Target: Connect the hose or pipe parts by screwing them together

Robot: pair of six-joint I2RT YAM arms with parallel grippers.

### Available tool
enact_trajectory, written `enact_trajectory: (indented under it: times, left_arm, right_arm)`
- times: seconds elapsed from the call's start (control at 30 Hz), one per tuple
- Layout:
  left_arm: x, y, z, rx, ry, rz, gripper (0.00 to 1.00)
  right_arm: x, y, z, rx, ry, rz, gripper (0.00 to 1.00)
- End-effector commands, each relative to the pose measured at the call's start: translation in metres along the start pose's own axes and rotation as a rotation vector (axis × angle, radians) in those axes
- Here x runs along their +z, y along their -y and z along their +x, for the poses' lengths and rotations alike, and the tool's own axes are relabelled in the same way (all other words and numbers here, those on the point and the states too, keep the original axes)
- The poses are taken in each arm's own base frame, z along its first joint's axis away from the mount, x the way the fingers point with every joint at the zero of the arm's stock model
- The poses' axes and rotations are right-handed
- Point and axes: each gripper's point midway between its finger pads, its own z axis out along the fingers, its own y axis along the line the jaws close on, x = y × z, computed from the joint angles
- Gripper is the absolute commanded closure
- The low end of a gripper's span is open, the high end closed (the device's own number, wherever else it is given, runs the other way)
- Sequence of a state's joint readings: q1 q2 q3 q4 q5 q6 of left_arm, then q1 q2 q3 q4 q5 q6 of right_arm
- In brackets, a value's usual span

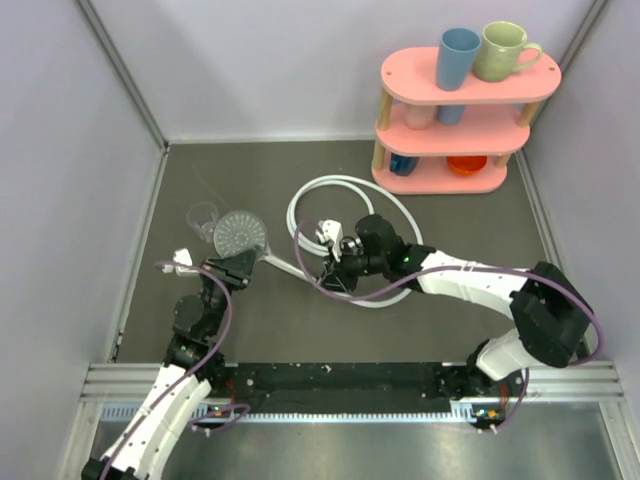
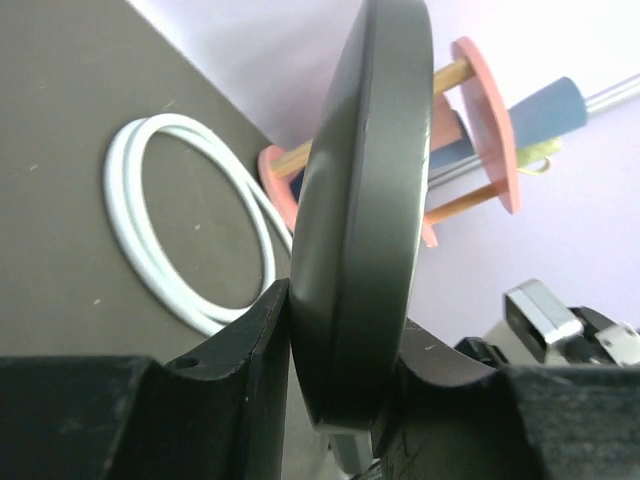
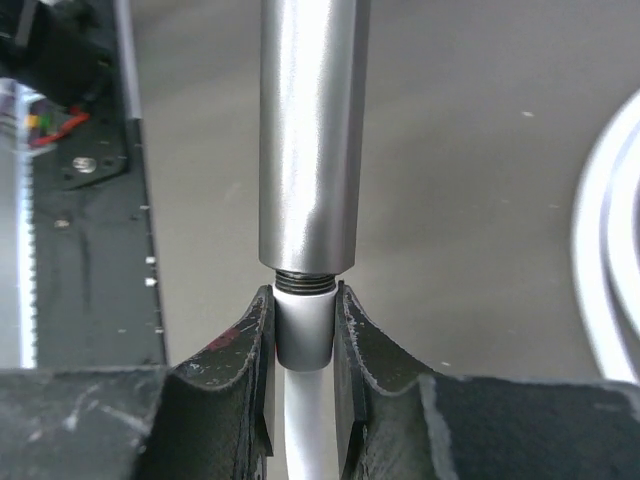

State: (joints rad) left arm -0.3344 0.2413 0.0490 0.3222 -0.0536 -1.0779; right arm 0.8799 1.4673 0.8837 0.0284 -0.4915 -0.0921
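Containers: the pink three-tier rack (image 1: 410, 75) stands well beyond the right claw (image 1: 328, 270), at the far corner of the counter (image 1: 270, 325).
- Top tier: blue cup (image 1: 458, 55) and green mug (image 1: 505, 50), both upright, insides not visible.
- Middle tier: pink cup (image 1: 420, 115).
- Bottom tier: a blue item (image 1: 403, 162) and an orange item (image 1: 466, 163) (can't tell what they are).
- Clear cup (image 1: 203, 218) is just beyond the left claw (image 2: 345, 345), right beside the shower head (image 2: 365, 220). It's see-through, but I can't make out any contents.

Materials:
- Shower head is a dark grey, smooth round disc with a perforated face.
- Its handle (image 3: 310, 130) is a straight, brushed-metal-looking tube with a dark threaded end.
- Hose (image 1: 345, 180) is thin, white and glossy, lying in loops on the counter beyond the right claw.
- End fitting (image 3: 303, 335) is a short pale sleeve.
- Counter is matte dark grey.

Claws:
- Left claw is clamped on the shower head, one finger on each side of the disc near its edge.
- Right claw is closed on the end fitting, with pads touching it on both sides. The hose runs back out between the fingers.
- The handle's thread sits at the fitting's mouth, in line with it. A narrow band of thread shows between the two.
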Motion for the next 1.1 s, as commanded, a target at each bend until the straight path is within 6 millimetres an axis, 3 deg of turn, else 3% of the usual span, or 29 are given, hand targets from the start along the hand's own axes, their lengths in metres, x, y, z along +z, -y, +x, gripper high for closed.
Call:
enact_trajectory:
  times: [0.0,0.07,0.13,0.17,0.23,0.27,0.33,0.4,0.43,0.47,0.53,0.57,0.73,0.87,1.07]
  left_arm:
    - [-0.015,0.062,0.028,0.042,-0.183,0.309,1.00]
    - [-0.011,0.055,0.028,0.050,-0.187,0.264,1.00]
    - [-0.008,0.054,0.022,0.056,-0.157,0.243,1.00]
    - [-0.004,0.057,0.012,0.055,-0.115,0.222,1.00]
    - [0.002,0.033,0.014,0.056,-0.137,0.067,1.00]
    - [0.005,0.036,0.002,0.058,-0.100,0.025,1.00]
    - [0.006,0.015,0.000,0.049,-0.100,-0.117,1.00]
    - [0.009,0.017,-0.014,0.040,-0.051,-0.167,1.00]
    - [0.005,0.003,-0.010,0.038,-0.073,-0.248,1.00]
    - [0.005,0.011,-0.018,0.030,-0.055,-0.259,1.00]
    - [-0.001,-0.003,-0.021,0.002,-0.049,-0.376,1.00]
    - [-0.002,0.005,-0.029,-0.011,-0.036,-0.395,1.00]
    - [-0.013,0.001,-0.045,-0.035,-0.014,-0.605,1.00]
    - [-0.016,0.017,-0.053,-0.067,-0.014,-0.624,1.00]
    - [-0.018,0.021,-0.050,-0.127,-0.021,-0.631,1.00]
  right_arm:
    - [-0.004,-0.041,-0.089,-0.071,0.287,-0.263,1.00]
    - [-0.001,-0.033,-0.083,-0.054,0.258,-0.218,0.98]
    - [-0.001,-0.025,-0.076,-0.047,0.240,-0.163,0.88]
    - [-0.002,-0.018,-0.071,-0.036,0.226,-0.115,0.75]
    - [-0.011,-0.015,-0.068,-0.036,0.233,-0.062,0.54]
    - [-0.015,-0.008,-0.069,-0.034,0.244,-0.007,0.38]
    - [-0.021,-0.006,-0.059,-0.052,0.242,0.047,0.29]
    - [-0.032,-0.001,-0.061,-0.121,0.250,0.142,0.19]
    - [-0.031,-0.009,-0.058,-0.154,0.238,0.146,0.15]
    - [-0.036,-0.002,-0.061,-0.209,0.236,0.218,0.11]
    - [-0.037,-0.002,-0.055,-0.267,0.206,0.278,0.10]
    - [-0.039,0.001,-0.055,-0.322,0.190,0.352,0.09]
    - [-0.044,-0.003,-0.061,-0.472,0.183,0.500,0.13]
    - [-0.040,-0.005,-0.064,-0.579,0.146,0.607,0.15]
    - [-0.022,-0.015,-0.073,-0.677,0.127,0.678,0.24]
